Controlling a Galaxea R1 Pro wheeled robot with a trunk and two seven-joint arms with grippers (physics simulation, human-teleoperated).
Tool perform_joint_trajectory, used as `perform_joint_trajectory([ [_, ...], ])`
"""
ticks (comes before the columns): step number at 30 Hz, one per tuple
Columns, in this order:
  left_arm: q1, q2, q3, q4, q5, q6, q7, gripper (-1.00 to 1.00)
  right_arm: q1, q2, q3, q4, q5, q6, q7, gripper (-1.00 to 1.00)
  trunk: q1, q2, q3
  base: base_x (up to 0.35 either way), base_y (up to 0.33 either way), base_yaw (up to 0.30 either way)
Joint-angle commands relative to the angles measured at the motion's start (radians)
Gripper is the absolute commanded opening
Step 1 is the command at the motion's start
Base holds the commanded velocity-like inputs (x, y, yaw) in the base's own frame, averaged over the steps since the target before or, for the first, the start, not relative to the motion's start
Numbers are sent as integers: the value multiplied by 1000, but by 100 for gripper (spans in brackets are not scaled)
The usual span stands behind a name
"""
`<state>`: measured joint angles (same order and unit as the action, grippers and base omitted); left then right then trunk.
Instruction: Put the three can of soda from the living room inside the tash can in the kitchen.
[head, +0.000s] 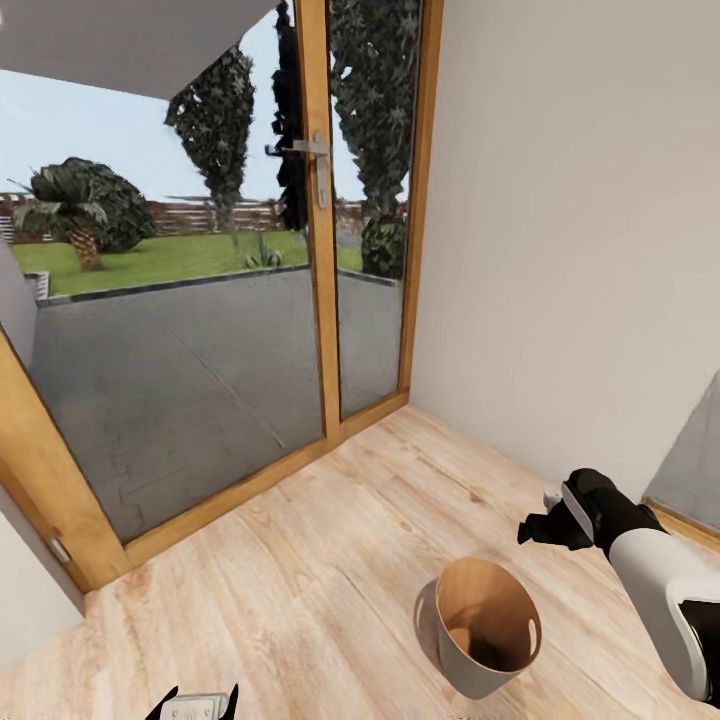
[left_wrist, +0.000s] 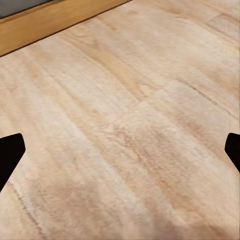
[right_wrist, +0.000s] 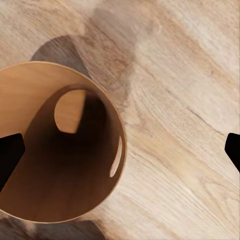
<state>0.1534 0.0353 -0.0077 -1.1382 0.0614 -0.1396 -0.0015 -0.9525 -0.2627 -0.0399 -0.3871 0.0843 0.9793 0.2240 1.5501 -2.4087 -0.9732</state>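
Facing wood-framed glass doors (head: 180, 300) in a corner, plain wall (head: 560, 220) to the right, light plank floor (head: 300, 580) underfoot. Patio and lawn beyond the glass. No fridge or cabinets in sight, so probably not the kitchen yet, though hard to call from this angle.

Tash can (head: 487, 625) standing upright on the floor, near the right arm (head: 650, 580), well apart from the doors. Round light-wood wall, dark inside, oval handle cut-out through the side (right_wrist: 70, 111). From the right wrist view, looking almost straight down into the bin (right_wrist: 55, 145): interior looks empty, no can visible, though the deep shadow at the bottom could hide something.

Right gripper (head: 548, 528) hovering above and just beside the bin rim, not touching. Fingers spread wide, tips at both edges of the wrist picture (right_wrist: 10, 155), nothing between them.

Left gripper (head: 195, 706) low at the frame's lower edge, over bare planks (left_wrist: 120, 130). Also spread wide, empty, fingertips (left_wrist: 10, 157) far apart.

No soda cans anywhere in these frames.

Step in hand, as a guess: sitting at the bin with both pincers empty, so either a drop done or the bin itself about to be picked up for carrying.

Next move calls for: if grabbing the bin, lower right gripper onto the thin rim, one finger inside, one outside, close gently, keep upright. Otherwise turn base away and go fetch a can.
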Motion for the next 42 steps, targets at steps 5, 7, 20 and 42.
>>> perform_joint_trajectory([
  [5, 0, 0, 0, 0, 0, 0, 0, 100, 0, 0, -1, 0, 0, 0, 0, 100, 19, -35, -16, 0, 0, 0],
  [7, 0, 0, 0, 0, 0, 0, 0, 100, 0, 0, -1, 0, 0, 0, 0, 100, 27, -49, -22, 0, 0, 0],
  [20, 0, 0, 1, 0, 0, 0, 0, 100, 1, 0, -1, 1, -1, -1, 0, 100, 53, -93, -68, 0, 0, 0],
  [42, 1, 0, -1, -1, 1, -5, 0, 100, 1, 3, 1, 19, -4, 10, 8, 100, 59, -96, -122, 0, 0, 0],
])
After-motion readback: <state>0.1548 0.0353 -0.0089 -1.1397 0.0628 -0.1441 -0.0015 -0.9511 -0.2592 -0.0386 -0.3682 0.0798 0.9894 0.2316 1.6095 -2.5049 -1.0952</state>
